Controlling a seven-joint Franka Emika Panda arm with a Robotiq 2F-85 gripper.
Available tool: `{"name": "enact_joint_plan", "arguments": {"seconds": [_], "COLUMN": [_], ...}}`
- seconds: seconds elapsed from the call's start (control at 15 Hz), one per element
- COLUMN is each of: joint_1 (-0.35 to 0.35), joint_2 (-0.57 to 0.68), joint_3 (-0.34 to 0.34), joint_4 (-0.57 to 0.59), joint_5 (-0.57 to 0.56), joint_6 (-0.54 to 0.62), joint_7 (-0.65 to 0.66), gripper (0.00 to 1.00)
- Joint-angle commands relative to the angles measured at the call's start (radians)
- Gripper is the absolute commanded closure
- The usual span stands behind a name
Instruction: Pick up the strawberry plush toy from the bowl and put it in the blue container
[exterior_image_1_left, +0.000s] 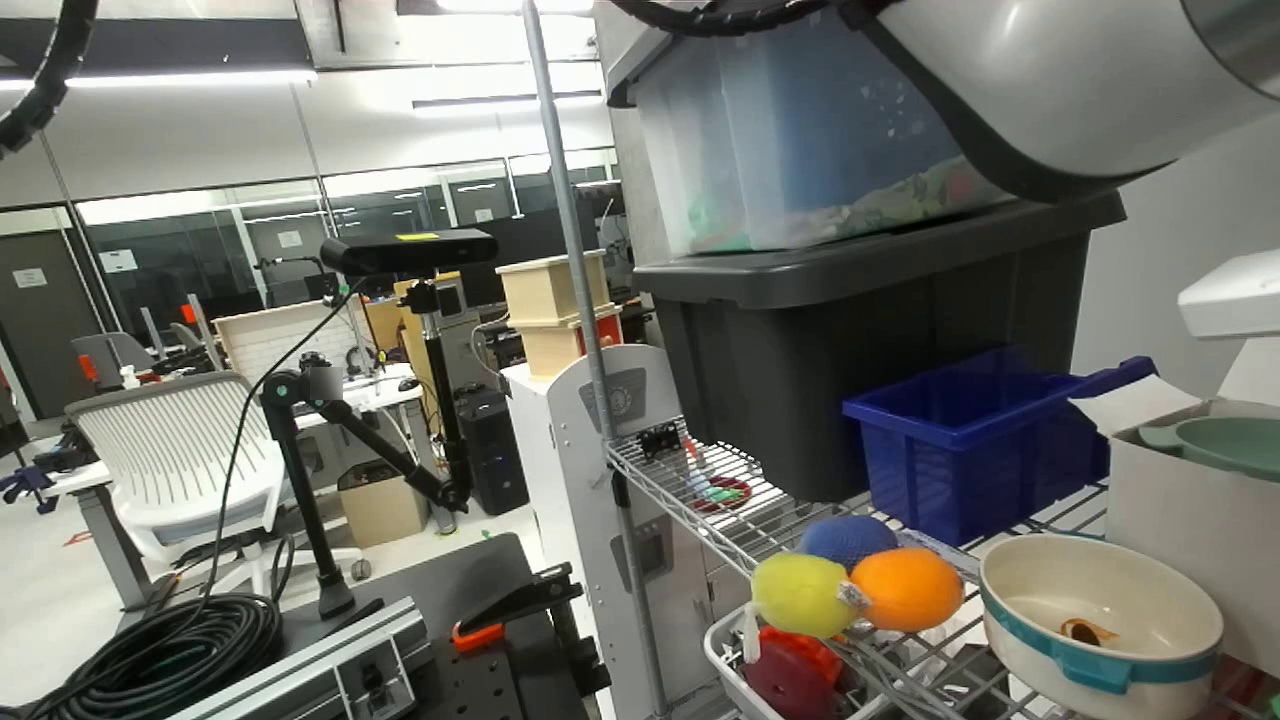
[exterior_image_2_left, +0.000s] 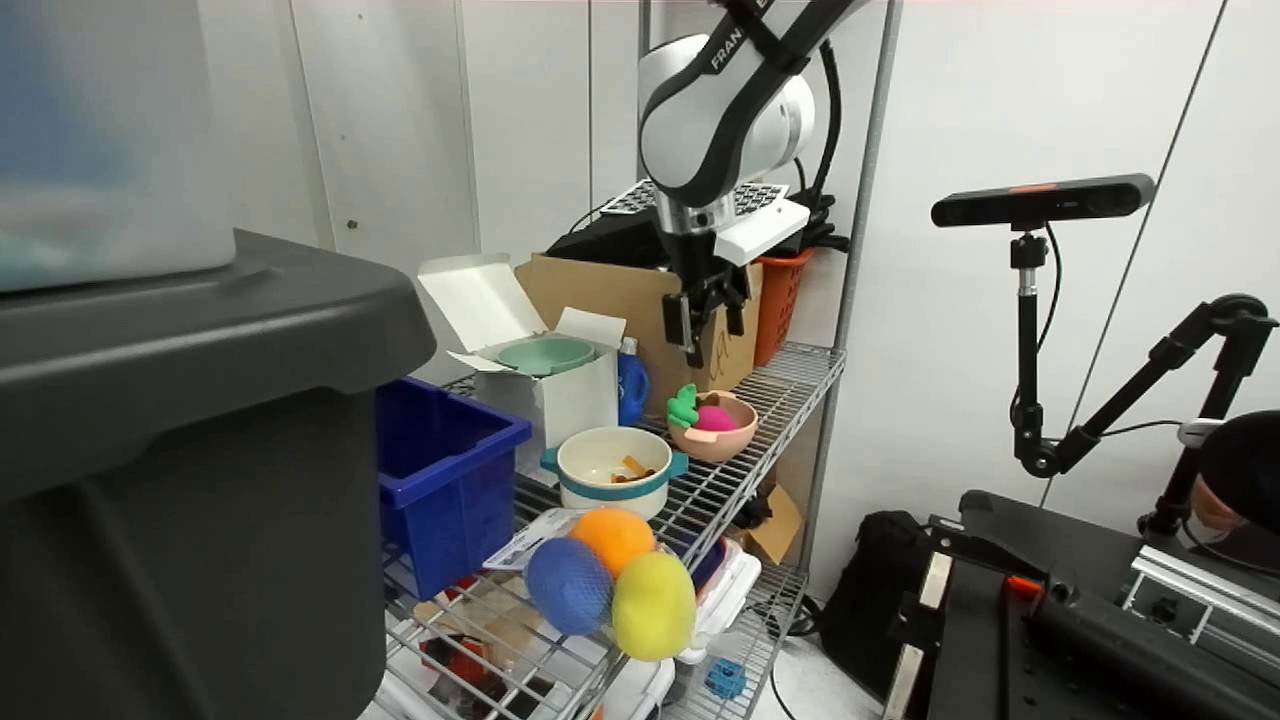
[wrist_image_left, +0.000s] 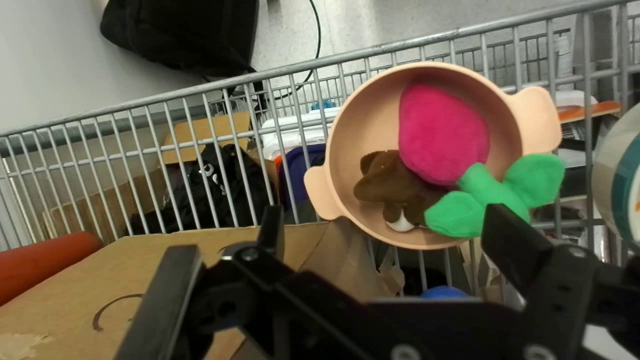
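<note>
The strawberry plush (wrist_image_left: 442, 132), pink with green leaves, lies in a round peach bowl (wrist_image_left: 345, 122) with two handles, beside a brown plush (wrist_image_left: 395, 185). In an exterior view the plush (exterior_image_2_left: 714, 418) and bowl (exterior_image_2_left: 722, 443) stand on the wire shelf. My gripper (exterior_image_2_left: 715, 342) is above the bowl, pointing down. In the wrist view my gripper (wrist_image_left: 383, 215) has its fingers wide apart with nothing between them; the right finger overlaps the green leaf in the picture. The blue container (exterior_image_2_left: 450, 490) is a solid-walled bin farther along the shelf, also seen in an exterior view (exterior_image_1_left: 985, 440).
A cream pot with a teal band (exterior_image_2_left: 612, 490) and an open white box (exterior_image_2_left: 560, 395) stand between bowl and blue bin. A cardboard box (wrist_image_left: 165, 280) borders the bowl. Orange (exterior_image_2_left: 612, 540), yellow (exterior_image_2_left: 653, 605) and blue (exterior_image_2_left: 568, 587) balls rest near the shelf edge. A dark bin (exterior_image_1_left: 780, 370) adjoins the blue bin.
</note>
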Motion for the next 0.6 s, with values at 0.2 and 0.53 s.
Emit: {"name": "enact_joint_plan", "arguments": {"seconds": [0.2,0.53], "joint_1": [-0.021,-0.035], "joint_2": [0.004,0.044], "joint_3": [0.040,0.042], "joint_4": [0.069,0.128], "joint_5": [0.035,0.044], "joint_6": [-0.196,-0.265], "joint_7": [-0.022,-0.022], "gripper": [0.00,0.00]}}
